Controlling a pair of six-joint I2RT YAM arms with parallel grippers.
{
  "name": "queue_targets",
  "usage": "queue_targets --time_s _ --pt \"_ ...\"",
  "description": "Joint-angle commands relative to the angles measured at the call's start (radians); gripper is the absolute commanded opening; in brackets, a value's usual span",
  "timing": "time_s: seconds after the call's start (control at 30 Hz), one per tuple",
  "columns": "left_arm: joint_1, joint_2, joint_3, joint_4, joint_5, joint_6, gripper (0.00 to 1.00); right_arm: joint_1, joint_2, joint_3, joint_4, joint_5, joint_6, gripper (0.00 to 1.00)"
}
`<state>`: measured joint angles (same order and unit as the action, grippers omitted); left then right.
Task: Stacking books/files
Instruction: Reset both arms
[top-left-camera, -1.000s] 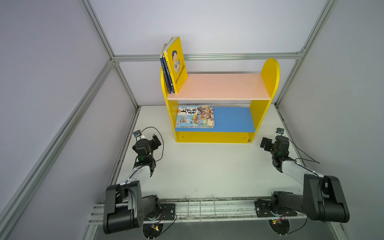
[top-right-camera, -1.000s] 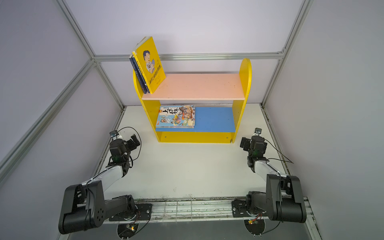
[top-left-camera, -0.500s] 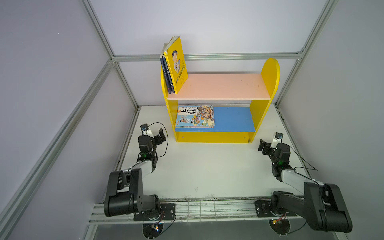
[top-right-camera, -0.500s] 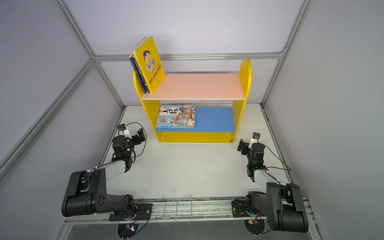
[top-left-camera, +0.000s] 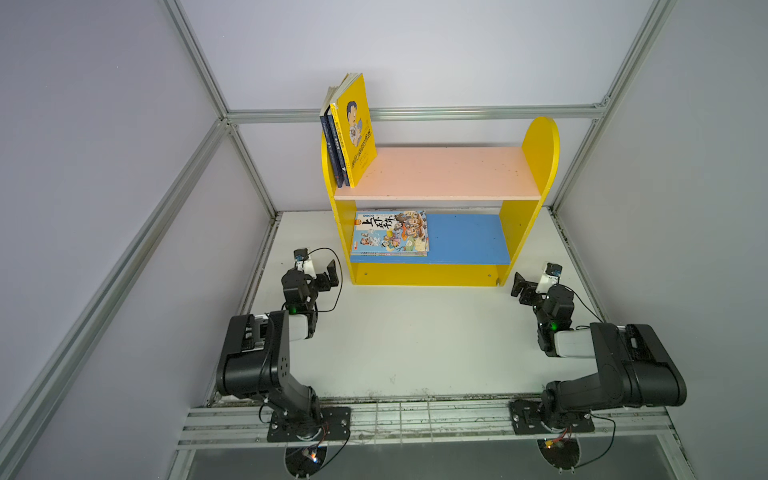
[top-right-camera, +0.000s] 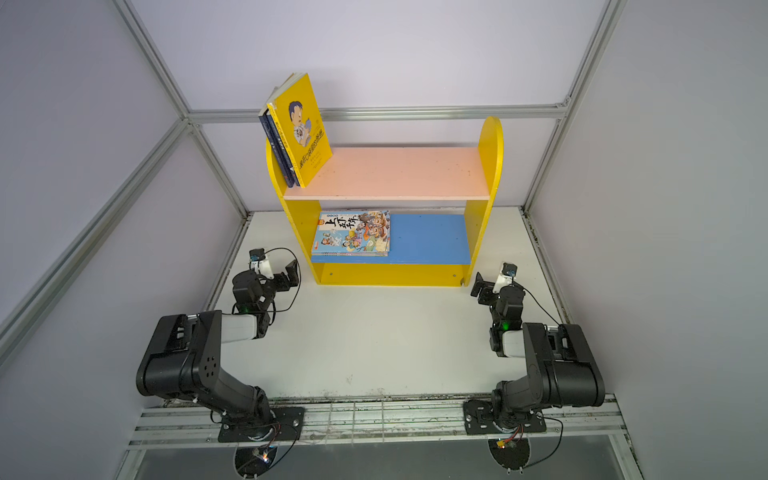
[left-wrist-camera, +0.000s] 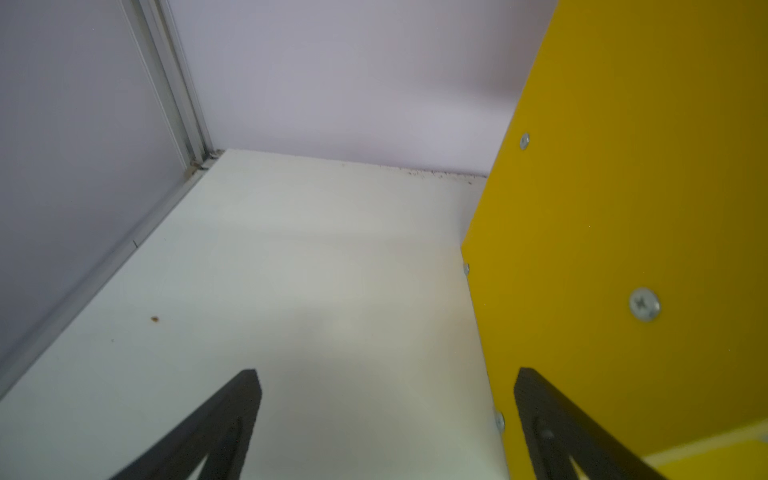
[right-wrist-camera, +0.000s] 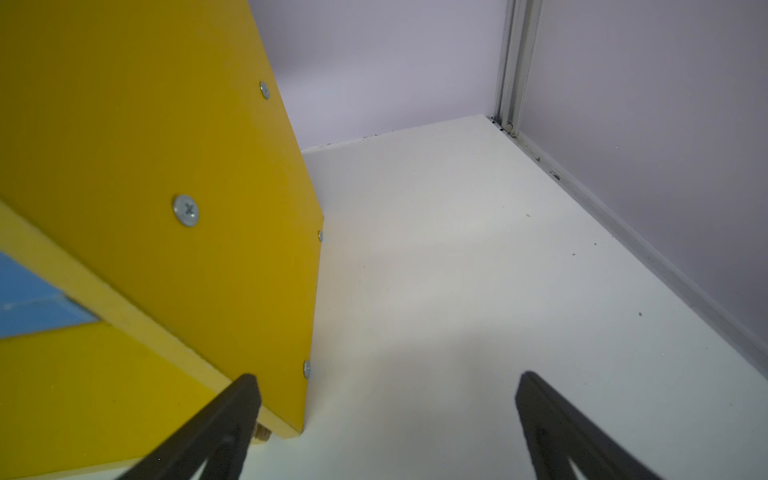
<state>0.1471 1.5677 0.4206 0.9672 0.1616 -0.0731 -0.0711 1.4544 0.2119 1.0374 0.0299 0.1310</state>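
While left gripper (left-wrist-camera: 386, 371) and right gripper (right-wrist-camera: 387, 375) gape empty at the bookcase's (top-left-camera: 538, 166) eight and four o'clock, cartoon-cover books (top-left-camera: 390, 232) lie stacked at the blue shelf's (top-left-camera: 465, 239) nine o'clock end; yellow cartoon-boy book (top-left-camera: 357, 124) and navy books (top-left-camera: 332, 153) lean above.

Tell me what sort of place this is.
Probably a robot test cell: panel walls in an aluminium frame, a left arm and right arm bolted to a front rail, and one small yellow bookshelf holding books.
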Motion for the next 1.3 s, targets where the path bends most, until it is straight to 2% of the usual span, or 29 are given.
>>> queue_targets --time_s 0.0,0.07,0.13,0.27,0.33,0.43,0.57,0.87,1.03,1.07,1.13,1.17,1.23,1.27 --pt "-0.006 -0.129 -0.024 0.079 0.023 0.018 1.00 0.002 -0.010 0.016 -0.019 -0.012 -0.014 1.00" --pt "-0.011 -0.252 0.036 -0.207 -0.009 0.058 1.00 0.002 -0.023 0.033 -0.076 -0.022 -0.021 1.00" --pt "-0.024 -0.312 0.046 -0.316 -0.049 0.069 1.00 0.004 -0.017 0.037 -0.071 -0.021 -0.021 1.00" --pt "-0.026 -0.292 -0.010 -0.267 -0.053 0.046 1.00 0.005 -0.016 0.034 -0.067 -0.017 -0.022 1.00" --pt "-0.033 -0.300 0.002 -0.313 -0.047 0.064 1.00 0.005 -0.017 0.037 -0.070 -0.020 -0.023 1.00" --pt "-0.035 -0.292 0.002 -0.290 -0.083 0.054 1.00 0.006 -0.017 0.037 -0.069 -0.017 -0.022 1.00" --pt "-0.037 -0.311 -0.018 -0.289 -0.044 0.068 1.00 0.007 -0.017 0.035 -0.068 -0.015 -0.022 1.00" --pt "-0.047 -0.334 -0.040 -0.311 -0.097 0.037 1.00 0.013 -0.001 0.065 -0.096 -0.038 -0.036 1.00" --pt "-0.064 -0.217 -0.130 -0.079 -0.082 0.031 1.00 0.025 0.006 0.070 -0.097 -0.023 -0.046 1.00" --pt "-0.066 -0.172 -0.126 -0.038 -0.111 0.007 1.00 0.026 0.005 0.070 -0.098 -0.022 -0.045 1.00" --pt "-0.066 -0.025 -0.148 0.141 -0.087 0.009 1.00 0.025 0.006 0.072 -0.097 -0.021 -0.045 1.00" --pt "-0.066 0.052 -0.159 0.286 -0.062 0.019 1.00 0.025 0.006 0.070 -0.098 -0.021 -0.045 1.00" --pt "-0.071 -0.024 -0.153 0.133 -0.096 0.012 1.00 0.027 0.006 0.072 -0.099 -0.018 -0.047 1.00" --pt "-0.073 -0.011 -0.146 0.146 -0.104 0.013 1.00 0.026 0.006 0.073 -0.101 -0.018 -0.047 1.00"
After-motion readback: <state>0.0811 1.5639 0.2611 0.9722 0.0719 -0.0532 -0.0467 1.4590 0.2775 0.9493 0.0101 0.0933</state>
